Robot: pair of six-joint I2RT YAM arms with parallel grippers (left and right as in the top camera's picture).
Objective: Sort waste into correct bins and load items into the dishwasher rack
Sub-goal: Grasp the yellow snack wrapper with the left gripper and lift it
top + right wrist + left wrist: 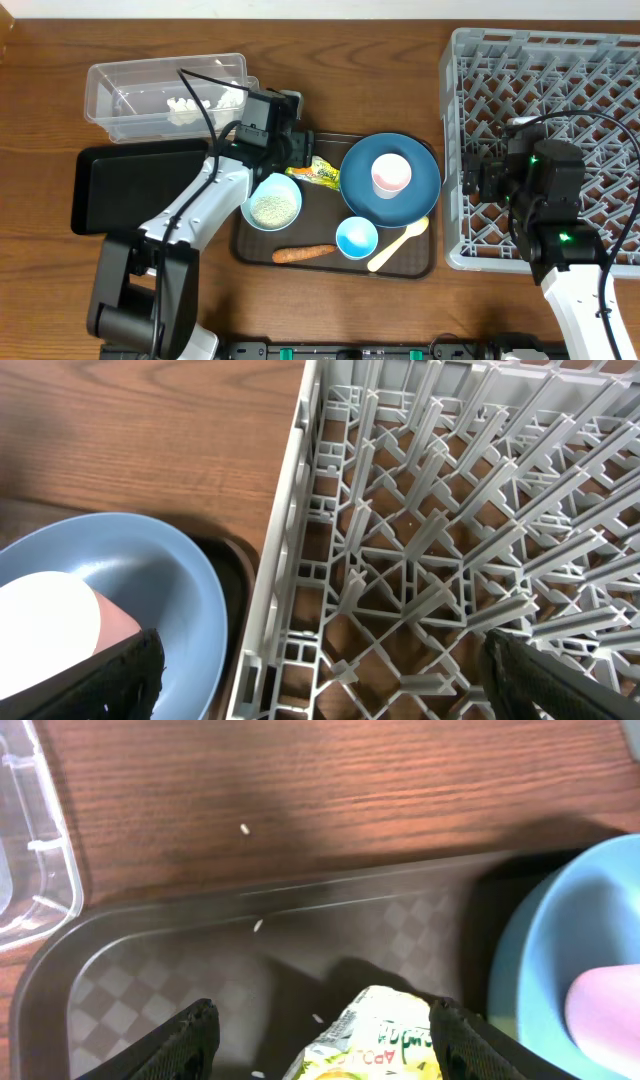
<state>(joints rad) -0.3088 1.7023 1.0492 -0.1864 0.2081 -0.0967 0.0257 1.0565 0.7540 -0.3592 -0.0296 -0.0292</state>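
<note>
My left gripper (292, 152) (322, 1012) is open, its fingers on either side of the yellow-green wrapper (322, 174) (385, 1040) on the brown serving tray (420, 262). White tissue (190, 108) lies in the clear tub (165, 90). The black tray (130, 185) stands left. A light-blue bowl (272, 204) holds rice. The carrot (305, 253), a second light-blue bowl (356, 237) and the cream spoon (397, 247) lie on the serving tray. The pink cup (390, 175) sits on the dark-blue plate (415, 195). My right gripper (475, 175) (330, 660) is open and empty, straddling the left wall of the grey rack (545, 60) (420, 510).
Loose rice grains lie on the table (245, 829) and on the serving tray floor (258, 925). The clear tub's corner (30, 850) shows at the left of the left wrist view. The plate (150, 580) and cup (50, 615) sit just left of the rack wall.
</note>
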